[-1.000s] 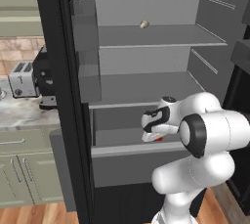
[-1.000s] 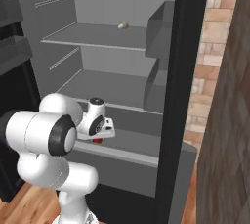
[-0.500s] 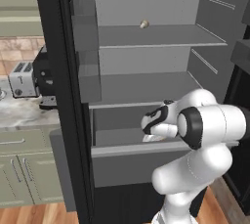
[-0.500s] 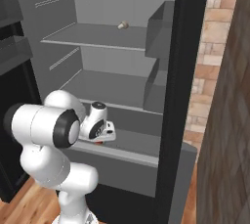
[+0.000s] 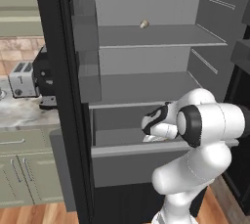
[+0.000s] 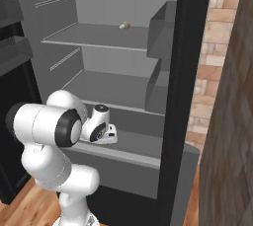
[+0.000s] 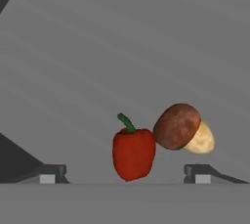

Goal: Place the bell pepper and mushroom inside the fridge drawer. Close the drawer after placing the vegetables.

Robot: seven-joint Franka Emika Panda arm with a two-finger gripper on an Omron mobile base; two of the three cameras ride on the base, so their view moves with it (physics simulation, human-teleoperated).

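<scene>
The end effector [image 7: 125, 174] is hanging over the open fridge drawer [image 5: 146, 162] with its two dark fingertips [image 7: 49, 173] spread wide and nothing between them, so the job now, as I judge it, is backing out and shutting the drawer. In the hand view the bell pepper [image 7: 133, 152] and the mushroom [image 7: 183, 128] are lying together on the drawer's flat grey floor, touching, the mushroom's cap leaning against the pepper's shoulder. To do this well, the hand should be lifting straight away from the vegetables before swinging sideways, since both are small and rounded and would probably roll at a nudge (the glossy pepper most of all). Then the fingers should be meeting the plain, handleless drawer front squarely, pushing level so the wide, shallow box is sliding in without skewing. The pepper is smooth, shiny red with a short curved green stem; the mushroom has a matt brown domed cap and a stubby pale tan stem. The drawer looks like a hard, dull grey shell, like the shelf [image 5: 151, 36] above it, where a small pale object [image 5: 144, 23] is sitting.
</scene>
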